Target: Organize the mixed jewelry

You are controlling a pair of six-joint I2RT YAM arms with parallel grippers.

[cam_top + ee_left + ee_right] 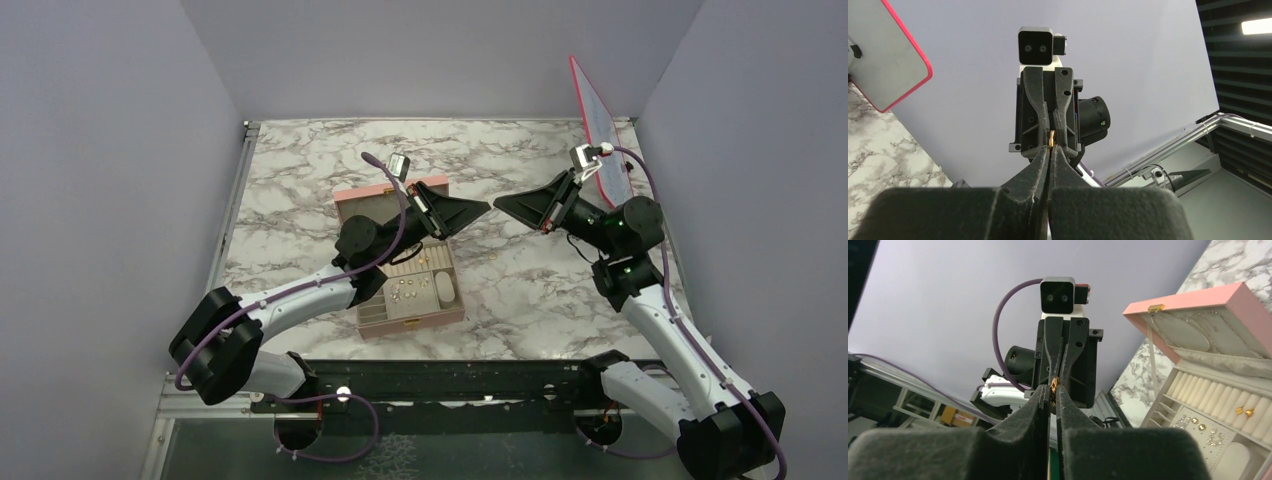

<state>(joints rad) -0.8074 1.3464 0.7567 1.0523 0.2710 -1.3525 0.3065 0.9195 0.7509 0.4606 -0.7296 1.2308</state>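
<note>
Pinching jewelry (1051,139) midair, left gripper (486,207) meets right gripper (498,203).

- Plain, pale lilac-grey walls (430,50) close in the counter (300,170) on its left, back and right sides.
- The counter top is white marble pattern with grey veining.
- A flat grey board with a pink edge (597,110) stands tilted in the far right corner.
- A black perforated metal rail (450,378) runs along the near edge.
- Outside the enclosure, dark slatted panelling (1238,75) carries one bright strip light (1255,26).
- Pale shelving (893,400) out there is only a blur.
</note>
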